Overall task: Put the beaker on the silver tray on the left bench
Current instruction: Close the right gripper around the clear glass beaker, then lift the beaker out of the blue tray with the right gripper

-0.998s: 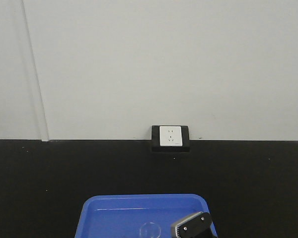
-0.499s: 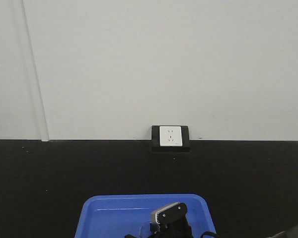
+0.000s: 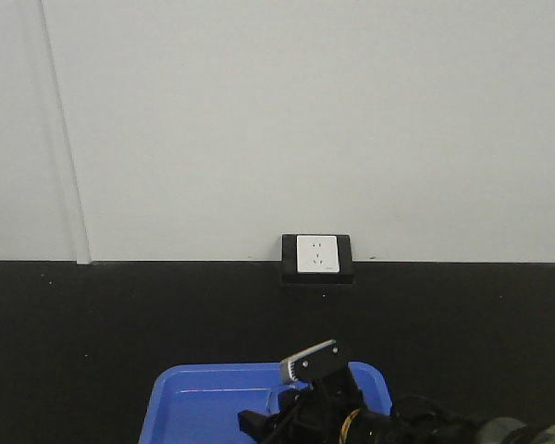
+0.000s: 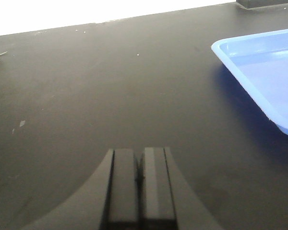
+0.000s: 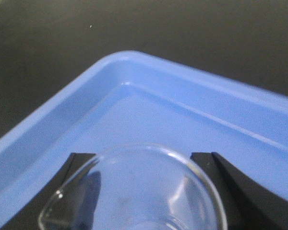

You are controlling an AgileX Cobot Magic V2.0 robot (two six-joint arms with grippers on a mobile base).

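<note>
Matte black worktop (image 4: 86,96): one round glass beaker (image 5: 134,191) clasped by right gripper (image 5: 141,160) over one blue plastic tray (image 5: 134,96); left gripper (image 4: 139,177) closed.

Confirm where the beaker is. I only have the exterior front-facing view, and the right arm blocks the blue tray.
Observer: In the right wrist view the beaker sits between the fingers of the right gripper, with the blue tray behind it.
Operator: Is it clamped?
Observer: Yes, though the beaker's wide rim partly hides where the pads meet the glass.
Operator: And the left arm? It isn't in my view.
Observer: The left wrist view shows the left gripper shut and empty over bare black worktop, with the blue tray ahead to its right.
</note>
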